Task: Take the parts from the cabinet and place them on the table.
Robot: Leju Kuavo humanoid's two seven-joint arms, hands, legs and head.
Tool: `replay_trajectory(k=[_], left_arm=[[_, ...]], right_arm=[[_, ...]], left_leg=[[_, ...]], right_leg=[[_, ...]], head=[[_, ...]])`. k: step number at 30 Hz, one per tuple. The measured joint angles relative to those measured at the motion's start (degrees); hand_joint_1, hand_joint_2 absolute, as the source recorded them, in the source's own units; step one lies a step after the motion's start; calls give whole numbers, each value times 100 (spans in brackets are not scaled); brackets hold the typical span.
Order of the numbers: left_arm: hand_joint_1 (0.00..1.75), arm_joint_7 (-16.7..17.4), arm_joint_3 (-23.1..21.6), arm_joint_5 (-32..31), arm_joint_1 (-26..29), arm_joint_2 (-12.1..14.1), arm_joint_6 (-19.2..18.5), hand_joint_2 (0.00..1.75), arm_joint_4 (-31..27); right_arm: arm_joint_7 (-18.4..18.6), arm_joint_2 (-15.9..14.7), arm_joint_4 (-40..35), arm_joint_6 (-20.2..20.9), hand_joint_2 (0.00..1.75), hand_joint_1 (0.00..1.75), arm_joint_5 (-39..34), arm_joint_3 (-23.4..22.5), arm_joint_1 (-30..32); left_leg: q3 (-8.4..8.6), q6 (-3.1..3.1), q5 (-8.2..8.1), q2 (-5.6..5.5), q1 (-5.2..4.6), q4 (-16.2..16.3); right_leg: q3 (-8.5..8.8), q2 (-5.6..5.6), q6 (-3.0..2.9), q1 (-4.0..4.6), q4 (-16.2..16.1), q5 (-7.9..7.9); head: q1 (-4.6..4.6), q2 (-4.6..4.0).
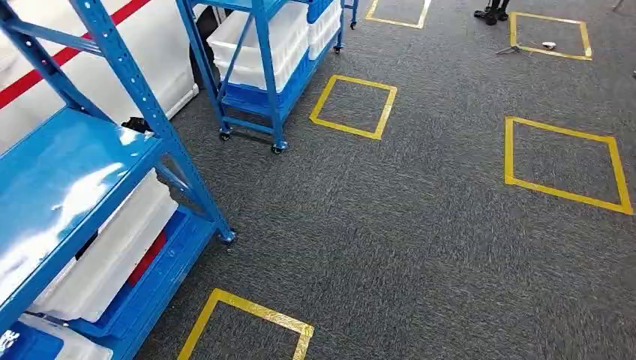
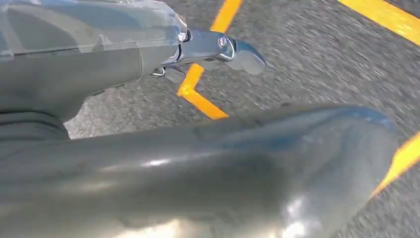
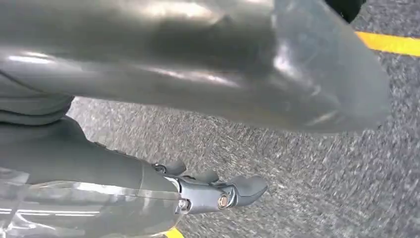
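Hanging over grey carpet [image 1: 420, 225] by yellow tape squares [image 1: 354, 106]: left hand [image 2: 213, 52] and right hand [image 3: 213, 191], fingers loosely spread, holding nothing. Sitting well away from both: blue cabinet [image 1: 82, 172] with white bins [image 1: 112, 255]. Parts and bench not showing, so progress remaining unclear.

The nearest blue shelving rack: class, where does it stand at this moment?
In the head view the nearest blue shelving rack stands at the left, on grey carpet, holding white bins, beside a yellow taped square.

Carpet [image 1: 420, 225] (yellow squares [image 1: 354, 106]) bears racks [image 1: 112, 225].
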Motion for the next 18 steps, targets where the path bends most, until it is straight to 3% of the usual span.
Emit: replay_trajectory(k=[1, 2, 6, 7, 8, 9, 10, 11, 12, 13, 14, 15, 16, 17, 18], left_arm=[[0, 9, 2, 11, -2, 0, 4, 0, 0], [0, 15, 4, 17, -12, 0, 15, 0, 0], [0, 68, 39, 15, 30, 4, 31, 0, 0], [0, 74, 61, 15, 39, 2, 41, 0, 0], [0, 74, 76, 15, 49, -4, 41, 0, 0], [0, 64, 85, 15, 45, -4, 48, 0, 0], [0, 52, 94, 17, 37, -4, 57, 0, 0], [0, 30, 96, 17, 42, -2, 66, 0, 0], [0, 7, 101, 17, 52, -2, 74, 0, 0], [0, -2, 103, 17, 61, 2, 83, 0, 0], [0, -2, 103, 17, 64, 4, 85, 0, 0], [0, -2, 105, 20, 68, 7, 94, 0, 0], [0, 0, 105, 26, 65, 9, 101, 0, 0], [0, 0, 105, 33, 63, 13, 111, 0, -2], [0, 0, 109, 35, 50, 20, 118, 0, -4]], right_arm=[[46, 0, 0, -7, 0, 0, 7, 0, -6], [94, 0, 0, -15, 0, 0, 9, 0, -6], [208, -4, 0, -28, 0, 0, 26, 0, -40], [222, -13, 0, -28, 0, 0, 39, 0, -43], [251, -28, 0, -31, 0, 0, 50, 0, -30], [251, -22, 0, -31, 0, 0, 57, 0, -16], [253, -20, 2, -17, 0, 0, 70, 0, 6], [256, -17, 7, -11, 0, 0, 83, 0, 22], [262, -11, 11, 2, 0, 0, 90, 0, 34], [269, -2, 13, 9, 0, 0, 90, 0, 41], [286, 2, 13, 13, 0, 0, 90, 0, 44], [306, 7, 13, 13, 0, 0, 90, 0, 42], [310, 18, 13, 13, 0, 0, 92, 0, 39], [310, 26, 13, 18, 0, 0, 96, 0, 46], [312, 44, 20, 30, 0, 0, 107, 0, 39]], left_leg=[[328, 44, 202, 132, -16, -566], [538, 135, 200, 507, -78, -979], [501, 209, 268, 256, -107, -994], [561, 251, 325, 193, -29, -1059], [540, 272, 350, 143, -24, -1075], [512, 298, 370, 94, -17, -1073], [488, 307, 386, 18, -18, -1072], [465, 307, 396, -59, -20, -1064], [449, 300, 401, -144, -19, -1053], [447, 294, 404, -229, -17, -1044], [448, 287, 405, -307, -15, -1032], [448, 264, 403, -393, -10, -1012], [446, 238, 394, -480, -4, -982], [416, 207, 384, -547, 4, -952], [385, 155, 373, -613, -25, -910]], right_leg=[[18, -70, 15, 9, 5, -11], [39, -134, 33, 31, 9, -28], [87, -351, 123, 40, -2, -35], [85, -325, 166, 50, 18, -78], [41, 22, 203, 23, 173, -218], [-114, 261, 214, 0, 510, -455], [-343, 384, 228, -26, 1005, -718], [-587, 429, 242, -37, 1518, -924], [-752, 435, 255, -42, 1846, -986], [-772, 436, 264, -57, 1863, -894], [-670, 440, 268, -78, 1619, -687], [-468, 464, 267, -97, 1174, -414], [-199, 565, 263, -123, 601, -128], [-18, 867, 258, -159, 171, -47], [-22, 909, 256, -114, 147, -71]], head=[[0, 0], [0, 0], [0, 0], [0, 0], [4, 0], [4, 0], [2, 0], [2, 0], [2, 0], [2, 0], [2, 0], [2, 0], [2, 0], [2, 0], [2, 0]])
